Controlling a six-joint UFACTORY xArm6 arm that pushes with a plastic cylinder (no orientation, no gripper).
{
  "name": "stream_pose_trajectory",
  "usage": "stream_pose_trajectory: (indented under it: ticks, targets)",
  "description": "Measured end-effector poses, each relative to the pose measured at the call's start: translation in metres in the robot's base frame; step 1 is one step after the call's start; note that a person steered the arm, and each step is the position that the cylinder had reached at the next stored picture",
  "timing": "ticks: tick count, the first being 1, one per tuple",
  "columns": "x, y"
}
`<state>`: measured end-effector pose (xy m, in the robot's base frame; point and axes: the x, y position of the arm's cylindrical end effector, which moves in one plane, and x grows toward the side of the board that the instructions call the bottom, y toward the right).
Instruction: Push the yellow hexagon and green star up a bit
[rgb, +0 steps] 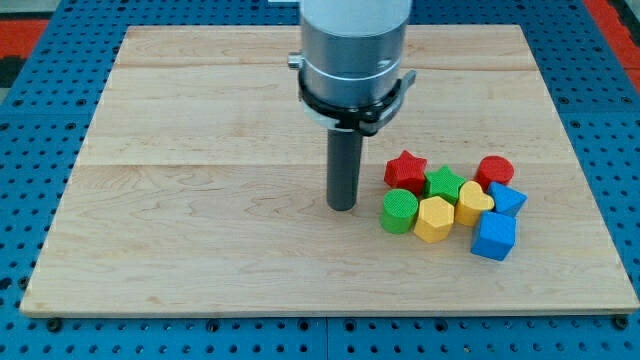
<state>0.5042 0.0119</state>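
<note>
In cluster: yellow hexagon (434, 219) touching green star (444, 184).

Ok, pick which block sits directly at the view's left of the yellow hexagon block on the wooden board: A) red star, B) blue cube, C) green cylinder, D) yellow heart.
C: the green cylinder touches the yellow hexagon's left side, with my tip farther left.

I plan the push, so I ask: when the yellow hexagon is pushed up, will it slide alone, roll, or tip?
The yellow hexagon looks squat and flat-bottomed, so it probably slides, not rolls or tips. The green star sits directly above, touching, so both likely move together. My tip stands left of the cluster.
</note>
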Motion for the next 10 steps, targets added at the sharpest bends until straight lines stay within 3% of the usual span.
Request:
stream_pose_trajectory:
  ticks: [1,2,3,7,10]
  targets:
    - [0.045,-0.012]
    - [0.07,0.017]
    - [0.063,0.081]
    - [-0.031,0.122]
    - [-0.119,0.214]
